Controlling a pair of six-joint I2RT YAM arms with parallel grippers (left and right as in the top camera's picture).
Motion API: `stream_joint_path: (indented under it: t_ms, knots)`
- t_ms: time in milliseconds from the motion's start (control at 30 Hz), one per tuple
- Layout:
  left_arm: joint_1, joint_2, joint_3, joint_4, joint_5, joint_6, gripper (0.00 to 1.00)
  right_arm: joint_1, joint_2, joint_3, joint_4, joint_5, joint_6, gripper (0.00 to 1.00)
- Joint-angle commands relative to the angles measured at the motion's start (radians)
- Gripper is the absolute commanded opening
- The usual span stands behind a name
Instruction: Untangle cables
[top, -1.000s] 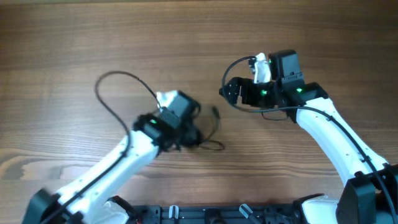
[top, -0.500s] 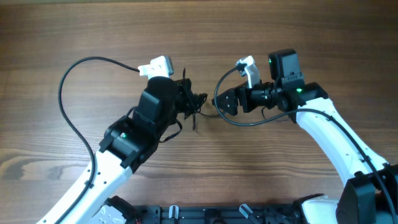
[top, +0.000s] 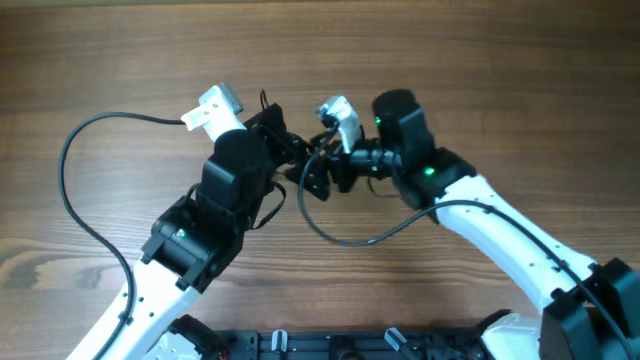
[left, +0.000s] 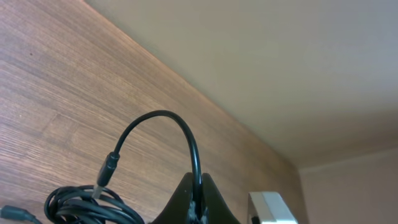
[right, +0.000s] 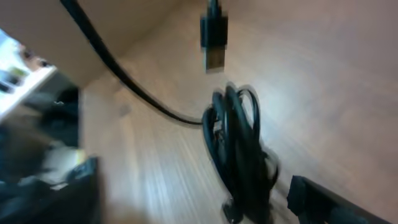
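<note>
Cables (right: 239, 155): tangled bundle hanging beside left gripper (left: 198, 200), which pinches one strand, probably to anchor it for pulling. Right gripper (top: 318, 178): jaws wide, empty, just beside left gripper, facing bundle.

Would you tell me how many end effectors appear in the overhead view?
2. The left end effector sits near the middle, shut on a cable; the right end effector is close beside it, open.

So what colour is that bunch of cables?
Black. The cables show best in the right wrist view, against the brown wooden table.
</note>
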Motion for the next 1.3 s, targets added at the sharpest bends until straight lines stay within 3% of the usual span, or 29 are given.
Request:
stream_joint_path:
  t_ms: [0, 67, 100, 167, 233, 267, 433, 567, 667, 733, 800, 867, 933, 1000, 1100, 1200, 1267]
  knots:
    - [0.005, -0.074, 0.01, 0.005, -0.033, -0.035, 0.04, 0.025, 0.056, 0.003, 0.085, 0.132, -0.065, 0.92]
    - [0.005, -0.105, 0.01, -0.013, -0.026, -0.034, 0.04, 0.024, 0.085, 0.003, 0.124, 0.131, -0.054, 0.75]
    - [0.006, -0.135, 0.01, -0.04, -0.026, -0.034, 0.04, 0.024, 0.107, 0.003, 0.144, 0.11, -0.035, 0.46]
    - [0.005, -0.173, 0.01, -0.091, -0.022, -0.035, 0.04, 0.024, 0.113, 0.003, 0.164, 0.108, 0.069, 0.04]
    - [0.005, -0.189, 0.01, -0.146, 0.002, -0.035, 0.04, 0.015, 0.109, 0.003, 0.192, 0.097, 0.179, 0.04]
    - [0.005, -0.19, 0.01, -0.211, 0.023, -0.035, 0.04, -0.007, 0.105, 0.003, 0.243, 0.031, 0.285, 0.04]
    - [0.002, -0.158, 0.01, -0.365, 0.076, -0.035, 0.04, -0.098, 0.105, 0.003, 0.422, -0.274, 0.532, 0.04]
    - [0.003, -0.064, 0.01, -0.352, 0.05, -0.035, 0.04, -0.103, 0.106, 0.003, 0.414, -0.491, 0.547, 0.04]
    - [0.003, 0.031, 0.01, -0.182, 0.056, -0.035, 0.04, -0.103, 0.106, 0.003, 0.399, -0.506, 0.531, 0.04]
    - [0.003, 0.045, 0.01, -0.141, 0.076, -0.035, 0.1, -0.103, 0.106, 0.003, 0.373, -0.501, 0.474, 0.04]
    - [0.004, 0.019, 0.01, -0.145, 0.079, -0.003, 0.38, -0.103, 0.106, 0.003, 0.31, -0.45, 0.427, 0.04]
    - [0.004, -0.053, 0.01, -0.147, 0.078, 0.074, 0.57, -0.103, 0.106, 0.003, 0.298, -0.449, 0.378, 0.04]
    - [0.004, -0.151, 0.01, -0.15, 0.076, 0.141, 0.67, -0.103, 0.106, 0.003, 0.297, -0.449, 0.309, 0.04]
    - [0.004, -0.273, 0.01, -0.18, 0.045, 0.183, 0.71, -0.103, 0.106, 0.003, 0.294, -0.449, 0.202, 0.04]
    - [0.004, -0.377, 0.01, -0.295, -0.04, 0.181, 0.71, -0.103, 0.106, 0.003, 0.284, -0.43, 0.151, 0.04]
    - [0.004, -0.377, 0.01, -0.363, -0.05, 0.168, 0.73, -0.103, 0.106, 0.003, 0.282, -0.42, 0.148, 0.04]
    - [0.004, -0.328, 0.01, -0.337, -0.055, 0.168, 0.8, -0.103, 0.106, 0.003, 0.277, -0.474, 0.1, 0.04]
